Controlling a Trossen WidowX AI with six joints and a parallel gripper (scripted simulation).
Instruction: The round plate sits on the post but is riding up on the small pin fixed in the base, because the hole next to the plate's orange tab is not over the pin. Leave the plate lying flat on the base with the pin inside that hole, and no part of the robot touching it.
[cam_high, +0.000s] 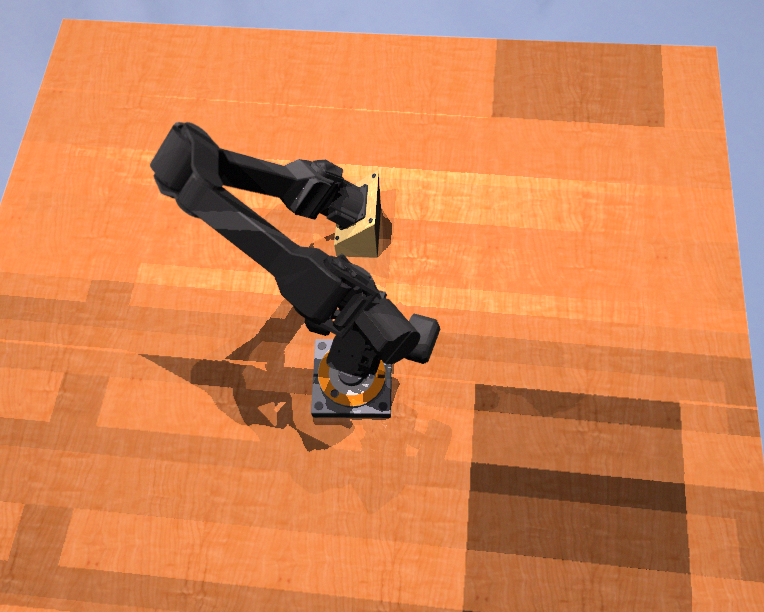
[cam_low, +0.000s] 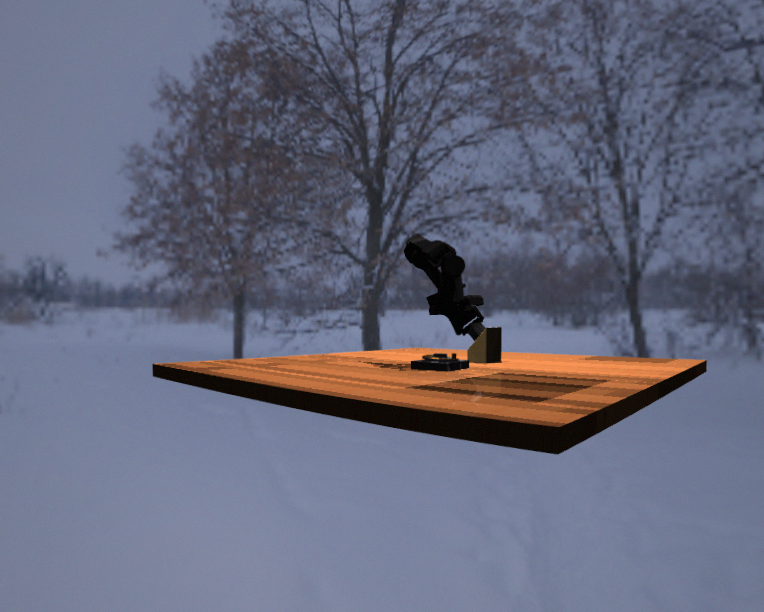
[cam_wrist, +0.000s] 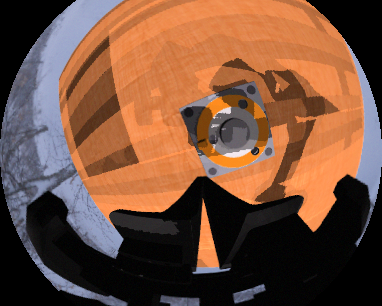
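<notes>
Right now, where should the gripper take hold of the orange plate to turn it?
Probably the plate by its outer rim, from straight above: it lies nearly flat on the grey base, ringing the central post. The gripper is shut and would have to open first.

top overhead, exterior distant, wrist downward
</notes>
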